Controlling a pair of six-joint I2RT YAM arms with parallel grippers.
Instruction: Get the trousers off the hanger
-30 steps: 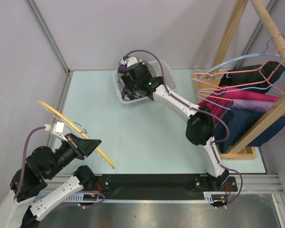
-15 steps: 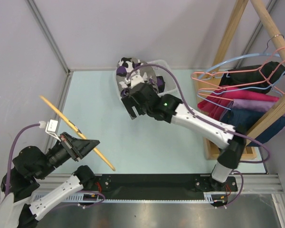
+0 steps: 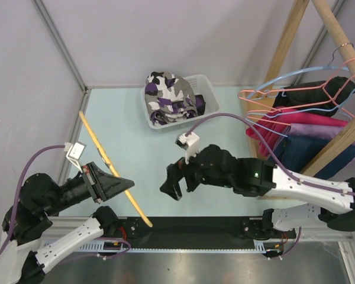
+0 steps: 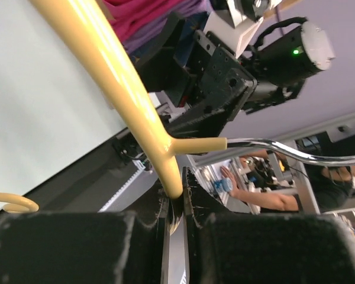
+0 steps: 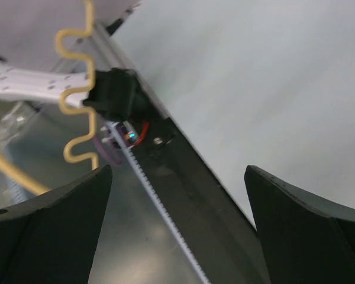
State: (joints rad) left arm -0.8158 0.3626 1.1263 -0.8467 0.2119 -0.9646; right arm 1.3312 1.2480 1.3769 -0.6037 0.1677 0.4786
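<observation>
Two arms reach over the pale green table (image 3: 165, 148). The left gripper (image 3: 109, 182) is pressed together on the hanger (image 3: 96, 142) and holds it off the table on the near left side, so that it runs as a slanted yellow line from the far left down toward the near edge. In the left wrist view, the left gripper (image 4: 176, 216) pinches the hanger (image 4: 124, 89) between its black pads at the middle, right beside the spot where the grey metal hook (image 4: 284, 151) branches off.

The trousers (image 3: 165, 92) are off the hanger. They lie bunched in the white basket (image 3: 208, 89) at the far edge of the table, well apart from both grippers.

The right gripper (image 3: 173, 188) hangs above the near middle of the table, facing the left arm, with its jaws spread wide and empty. From the right wrist camera, the gap of the right gripper (image 5: 177, 207) frames the table's near edge and the black rail, and the wavy notches of the hanger (image 5: 77, 89) show at the upper left.

A wooden rack (image 3: 290, 35) stands to the right. It carries pink wire hangers (image 3: 325, 89), a light blue hanger (image 3: 290, 76), a pink garment (image 3: 307, 115) and a navy garment (image 3: 307, 148).
</observation>
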